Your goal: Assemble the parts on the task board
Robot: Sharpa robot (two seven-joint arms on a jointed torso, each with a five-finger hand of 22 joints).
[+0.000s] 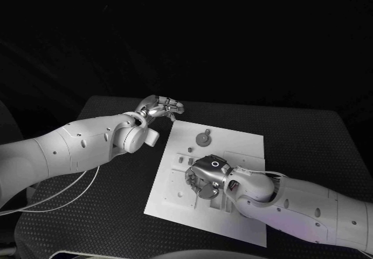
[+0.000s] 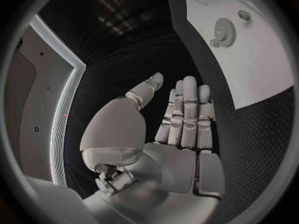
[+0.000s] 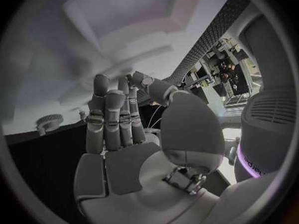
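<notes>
Looking down from the head cam: white task board [image 1: 233, 148] lies tilted on the black table [image 1: 311, 140], roughly mid-table. Left hand [image 1: 161, 107] hovers just off the board's far-left corner, over bare table, fingers loosely curled, nothing seen in them. Right hand [image 1: 204, 175] sits low over the board's middle, palm down, fingers bent toward the surface; can't tell from here whether it pinches anything. A round gear part [image 1: 202, 138] stands on the board's far half, well apart from both hands, w/ a small peg-like piece [image 1: 207, 131] just beyond it. Small slots and holes dot the board near the right hand (too fine to sort out).

Left wrist cam: left hand [image 2: 181, 122] has fingers straight and side by side, thumb held apart, palm bare, so released and holding nothing. Task board [image 2: 261, 64] is off past the fingertips, not touching them; gear part [image 2: 224, 32] sits on it, a smaller piece [image 2: 243, 15] nearby.

Right wrist cam: right hand [image 3: 118, 129] shows fingers curled and close together, thumb bent across to the fingertips, nothing between them, so released. Board surface [image 3: 74, 69] fills the space beyond the fingers; gear part [image 3: 50, 121] stands near its edge, apart from the fingertips.
</notes>
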